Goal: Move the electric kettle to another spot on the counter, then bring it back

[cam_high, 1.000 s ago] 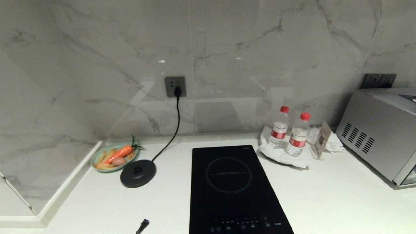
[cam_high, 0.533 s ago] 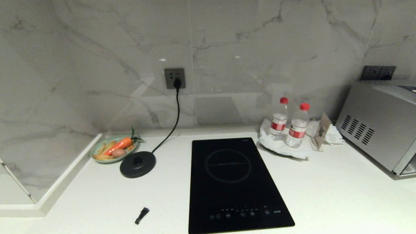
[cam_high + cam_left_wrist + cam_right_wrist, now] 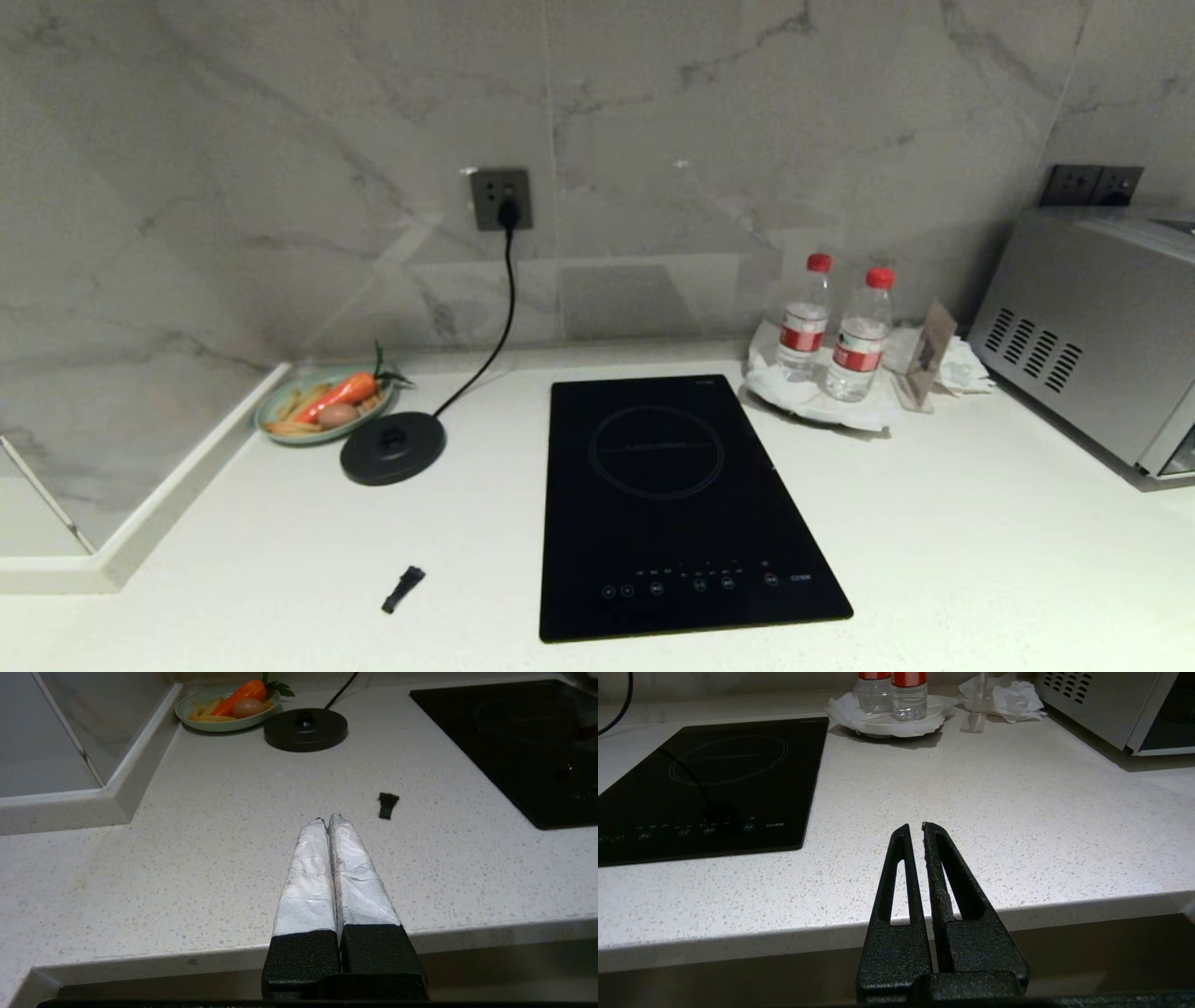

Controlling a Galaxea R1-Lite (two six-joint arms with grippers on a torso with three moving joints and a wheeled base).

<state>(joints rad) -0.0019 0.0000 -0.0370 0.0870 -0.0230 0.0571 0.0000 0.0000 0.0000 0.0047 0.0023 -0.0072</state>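
The white speckled stone surface [image 3: 934, 560] carries a flat round black corded base disc [image 3: 393, 448] with nothing standing on it; the tall black electric kettle named in the task appears in none of the three views, so where it stands cannot be told from here. Over the last second the whole head view has slid: the grey wall socket [image 3: 500, 198], the black glass hob [image 3: 674, 495] and the small black clip-like scrap [image 3: 402, 589] all sit higher in frame and more of the near surface shows; that is the camera tipping with the torso, not the things moving. The green plate of carrot and egg [image 3: 322, 411], the two red-capped water bottles [image 3: 840, 327] and the silver microwave [image 3: 1092, 327] keep their places relative to one another. The left gripper [image 3: 327, 819], its silver-taped fingers pressed together, hangs at the near edge of the surface, empty; the right gripper [image 3: 913, 828], bare black, is likewise clenched on nothing, near the hob's front corner. My judgement: the robot is surveying, and must find the kettle before any lift begins.
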